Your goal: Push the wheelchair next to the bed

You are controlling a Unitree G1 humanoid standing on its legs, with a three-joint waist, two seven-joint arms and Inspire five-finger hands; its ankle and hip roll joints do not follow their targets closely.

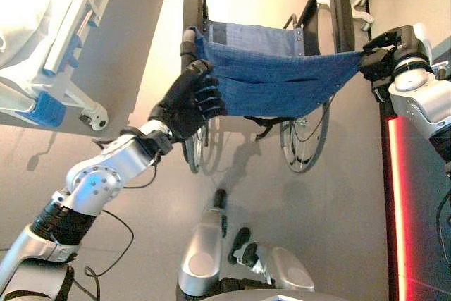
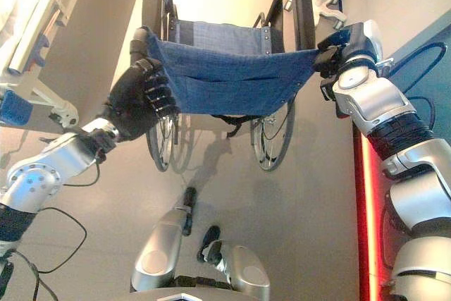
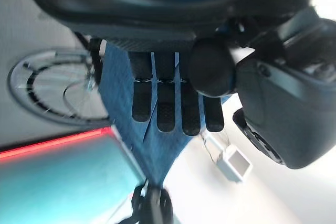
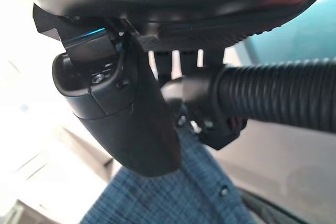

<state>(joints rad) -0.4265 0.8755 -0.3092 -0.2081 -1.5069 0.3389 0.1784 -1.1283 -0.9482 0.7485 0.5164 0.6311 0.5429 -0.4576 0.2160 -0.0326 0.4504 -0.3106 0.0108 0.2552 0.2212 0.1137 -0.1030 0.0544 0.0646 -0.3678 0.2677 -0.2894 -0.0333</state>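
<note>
The wheelchair (image 1: 268, 75) stands in front of me, its blue denim backrest (image 2: 225, 75) stretched between two black push handles. My left hand (image 1: 187, 103) is at the left handle (image 1: 189, 39). Its fingers (image 3: 165, 103) are curled over the denim edge, and the handle's round top stands clear above the hand. My right hand (image 2: 338, 51) is shut on the ribbed right handle (image 4: 278, 93), with the thumb (image 4: 126, 119) across its inner end. The bed (image 1: 56, 26), with a white rail and blue corner bumpers, lies at the upper left, a floor gap away from the chair.
A bed castor (image 1: 95, 114) sticks out towards the chair's left wheel (image 1: 194, 149). A glowing red strip (image 1: 396, 202) runs along the floor on the right beside a teal surface. A white wheeled base (image 1: 359, 5) stands past the chair's right wheel.
</note>
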